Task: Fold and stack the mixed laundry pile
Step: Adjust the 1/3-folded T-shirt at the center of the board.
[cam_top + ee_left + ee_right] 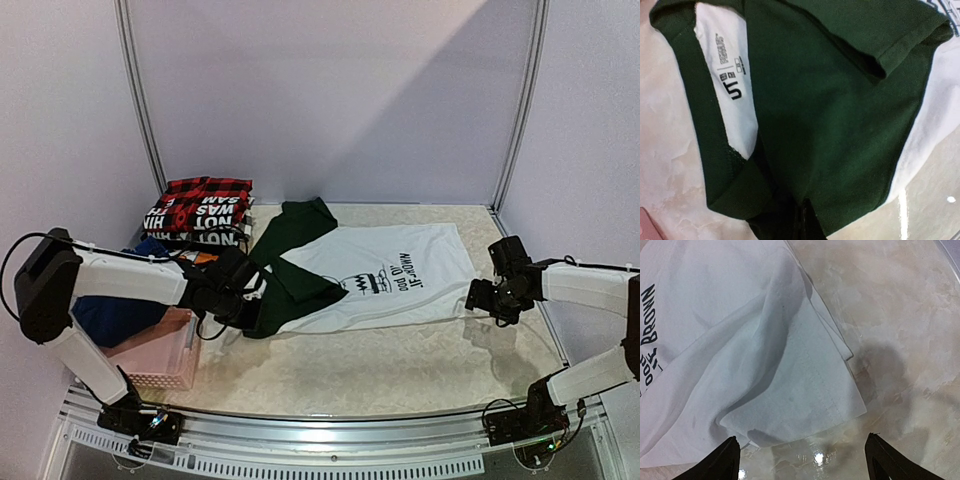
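Observation:
A white T-shirt (400, 275) with black print and dark green sleeves lies flat in the middle of the table. My left gripper (258, 292) is shut on its dark green sleeve (840, 100) beside the collar, and its jaws (805, 225) are pinched into the fabric. A size label (732, 80) shows inside the neck. My right gripper (482, 298) hovers open over the shirt's hem corner (805, 390), with the fingertips (729, 456) apart and nothing between them. Folded garments, a red-and-black plaid shirt (208, 190) on top, form a stack at the back left.
A pink lattice basket (160, 365) stands at the front left under my left arm, with a blue garment (112, 315) in it. White walls and metal posts (520, 100) close in the table at the back and sides.

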Motion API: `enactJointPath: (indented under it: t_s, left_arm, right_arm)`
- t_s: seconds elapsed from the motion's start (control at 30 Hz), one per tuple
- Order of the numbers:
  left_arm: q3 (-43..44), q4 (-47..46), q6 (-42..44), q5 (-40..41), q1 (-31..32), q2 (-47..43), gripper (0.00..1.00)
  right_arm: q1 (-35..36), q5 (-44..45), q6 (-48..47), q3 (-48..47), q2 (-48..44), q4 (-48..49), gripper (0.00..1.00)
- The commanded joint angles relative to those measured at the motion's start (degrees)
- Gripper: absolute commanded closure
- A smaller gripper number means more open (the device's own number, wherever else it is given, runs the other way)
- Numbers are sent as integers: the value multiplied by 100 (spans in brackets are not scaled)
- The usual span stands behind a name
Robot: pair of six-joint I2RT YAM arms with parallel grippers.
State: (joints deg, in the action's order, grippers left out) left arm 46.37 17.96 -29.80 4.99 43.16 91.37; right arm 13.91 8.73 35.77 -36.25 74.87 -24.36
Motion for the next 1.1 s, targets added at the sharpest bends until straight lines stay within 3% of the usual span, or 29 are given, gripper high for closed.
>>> enactJointPath:
  t_s: [0.0, 0.2, 0.4, 0.63, 0.87, 1.07]
  left_arm:
    - [267, 529, 165, 357, 62, -292, 98]
    - [474, 629, 288, 515, 32, -224, 97]
    - [537, 602, 333, 569, -42, -119, 86]
    - [413, 308, 328, 384, -69, 100, 94]
    - [380, 195, 329, 398, -101, 276, 69]
    - [448, -89, 437, 410, -242, 652, 66]
  right_arm:
    - [-21, 119, 61, -13, 88, 4, 13]
    - [-19, 112, 60, -5, 90, 0, 14]
    - [-20, 102, 52, -5, 96, 8, 14]
    - [-20, 83, 43, -18, 114, 5, 14]
    - [-22, 68, 43, -13, 115, 15, 14]
    - [-21, 58, 36, -12, 124, 12, 14]
